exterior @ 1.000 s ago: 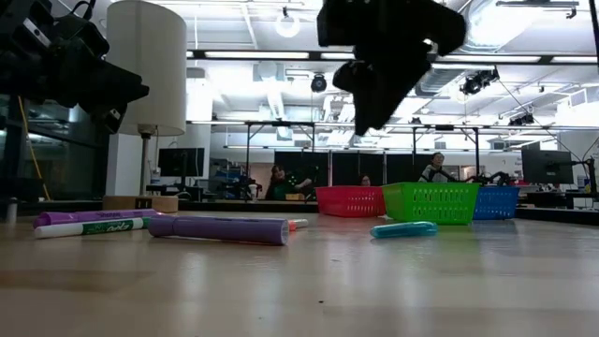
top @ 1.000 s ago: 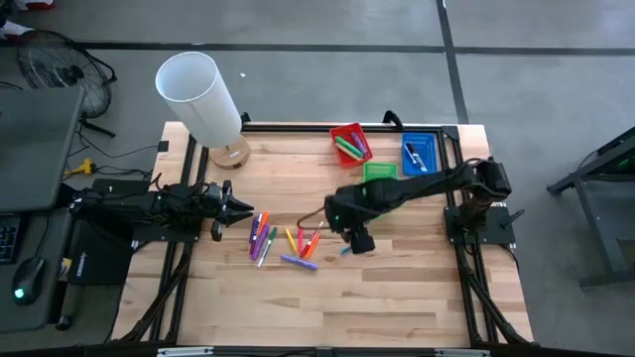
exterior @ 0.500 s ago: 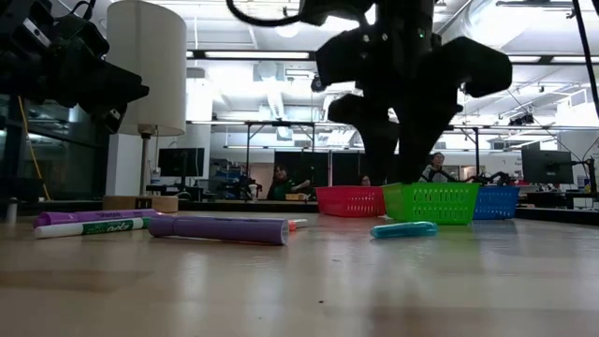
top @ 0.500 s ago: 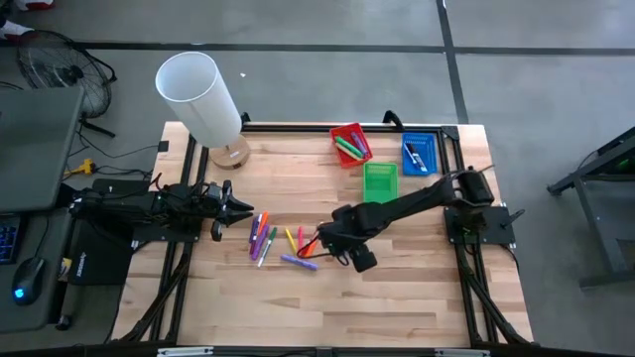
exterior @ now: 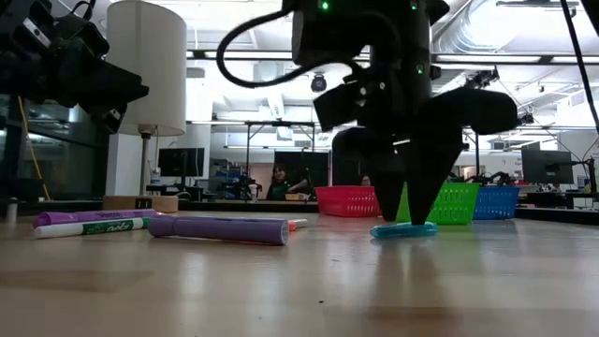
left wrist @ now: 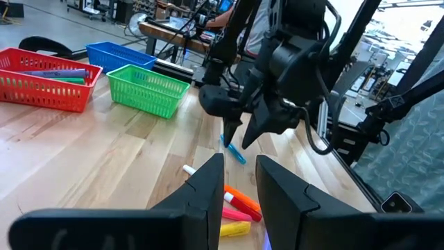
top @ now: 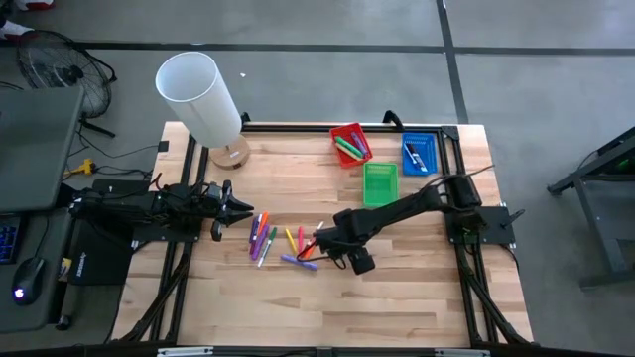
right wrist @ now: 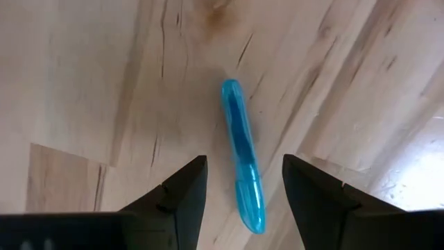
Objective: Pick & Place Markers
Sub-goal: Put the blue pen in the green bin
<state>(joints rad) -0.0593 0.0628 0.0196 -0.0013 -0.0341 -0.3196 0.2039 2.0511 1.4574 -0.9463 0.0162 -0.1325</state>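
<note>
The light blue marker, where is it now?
The light blue marker lies flat on the table, right under the open right gripper, just right of the marker pile in the high view.

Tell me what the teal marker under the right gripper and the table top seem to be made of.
Teal marker: likely glossy, translucent plastic, given its bright highlights and darker core. Table top: apparently light wood with a smooth finish, showing grain streaks and plank joints. The open right gripper straddles the marker.
</note>
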